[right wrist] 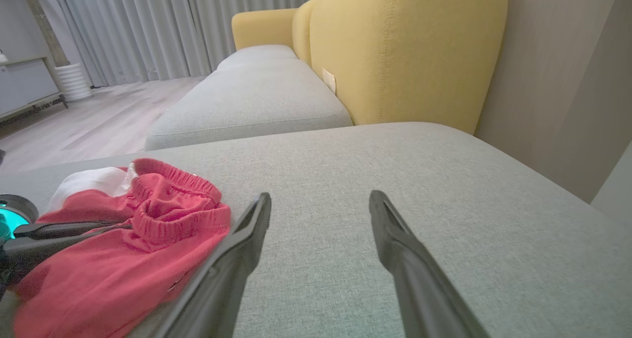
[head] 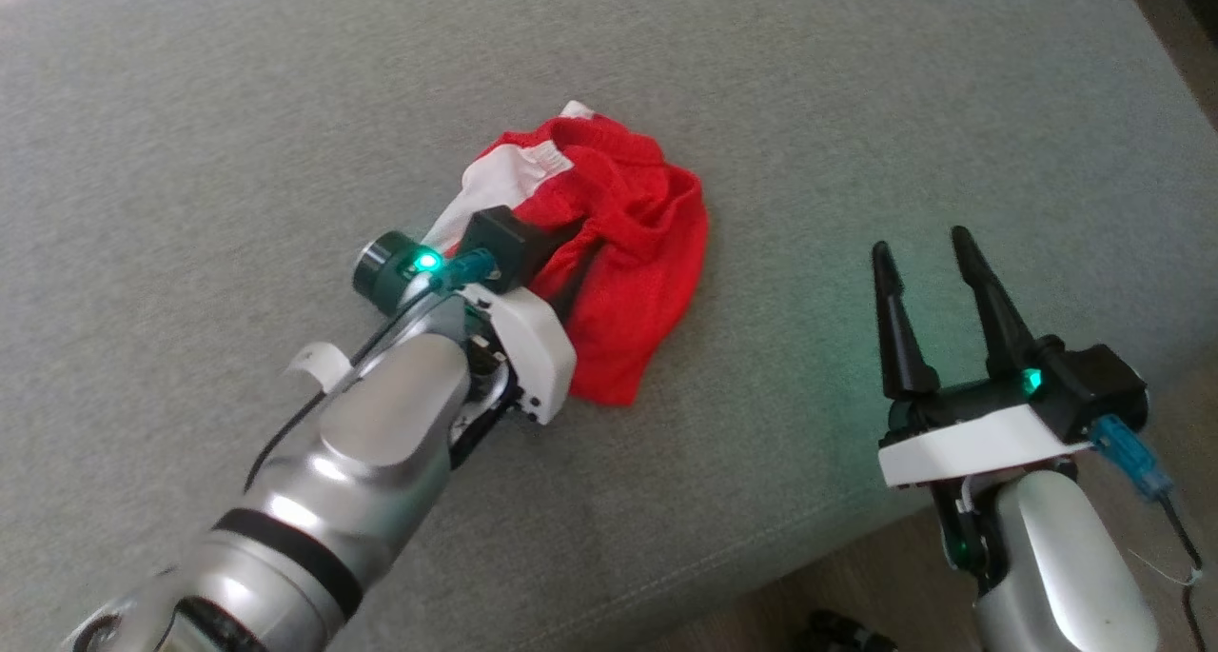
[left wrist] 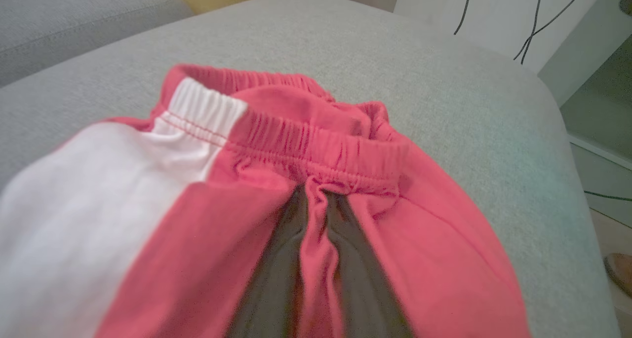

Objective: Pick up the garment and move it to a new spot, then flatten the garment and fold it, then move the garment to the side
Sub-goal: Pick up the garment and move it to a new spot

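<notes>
Crumpled red shorts with a white side stripe (head: pixel 628 252) lie on a grey fabric sofa cushion (head: pixel 285 109), pinched by my left fingers (left wrist: pixel 276 288).
The shorts sit bunched near the cushion's middle. My two dark left fingers are closed on a ridge of red cloth just below the elastic waistband. My right fingers (head: pixel 990 300) are spread wide and empty above the cushion's near edge, to the shorts' right and apart from them.

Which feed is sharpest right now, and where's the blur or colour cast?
Right wrist view: grey fabric sofa cushion crisp, the right hand's near fingers soft. Left wrist view: red-and-white elastic-waisted shorts blurred close to the lens. Head view: soft overall, green lamp glow tinting the cushion.
</notes>
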